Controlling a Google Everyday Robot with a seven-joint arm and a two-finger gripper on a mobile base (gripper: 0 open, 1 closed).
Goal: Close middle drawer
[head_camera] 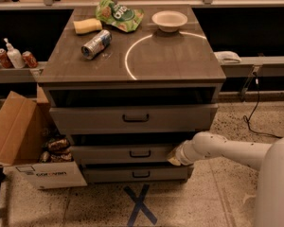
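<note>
At the right end of the middle drawer [113,153], under the counter's front right corner, your gripper [174,156] is pressing against or sitting just beside the flat grey front panel. You cannot tell from this view whether it is open or closed. The white arm [222,148] is reaching in low from the right.

The middle drawer is looking nearly home, though a dark gap is showing above its panel, so I judge a short push is left. Its small dark handle [139,153] is sitting at the centre, well apart from the gripper.

That offset is your main risk. Pushing at one end may be twisting the drawer on its runners and jamming it short of shut. The gripper may also be sliding off the panel's right end into the cabinet side.

The top drawer [132,118] is standing pulled out below the counter's front edge, overhanging the arm's path, so lifting could be knocking the wrist against it.

A hard shove could be jolting the counter [180,60], where a can [96,44] is lying on its side near the left edge and might roll off.
</note>
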